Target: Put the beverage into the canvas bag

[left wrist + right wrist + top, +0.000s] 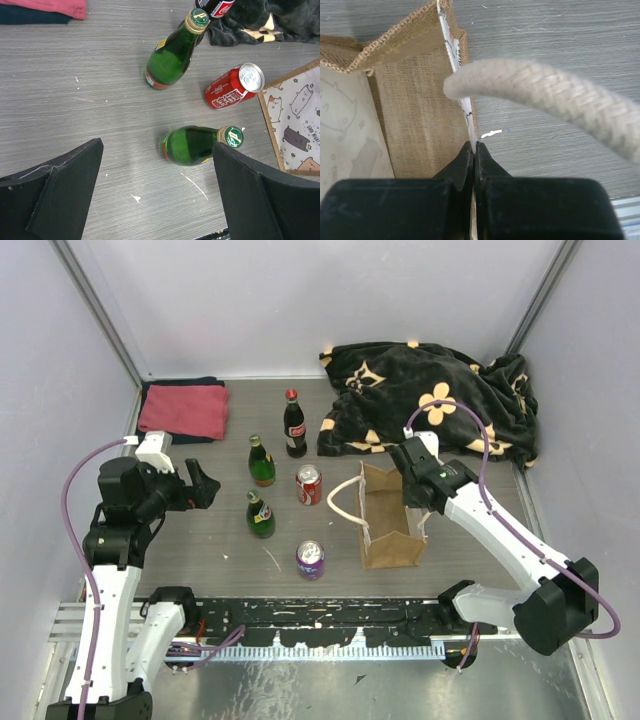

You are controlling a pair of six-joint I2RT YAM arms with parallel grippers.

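The canvas bag (392, 530) stands upright and open right of centre, tan with cream rope handles (545, 95). My right gripper (474, 147) is shut on the bag's right rim (455, 45), pinching the fabric between its tips. Several beverages stand left of the bag: two green bottles (261, 462) (260, 515), a cola bottle (294, 425), a red can (309, 484) and a purple can (310, 559). My left gripper (205, 485) hangs open to the left of the green bottles. In the left wrist view the nearer green bottle (192, 145) shows just beyond its right finger (260, 195).
A black flower-patterned blanket (430, 400) lies bunched at the back right, close behind the bag. A red towel (185, 410) on a dark cloth lies at the back left. Grey walls enclose the table, and a black rail (320, 625) runs along the near edge.
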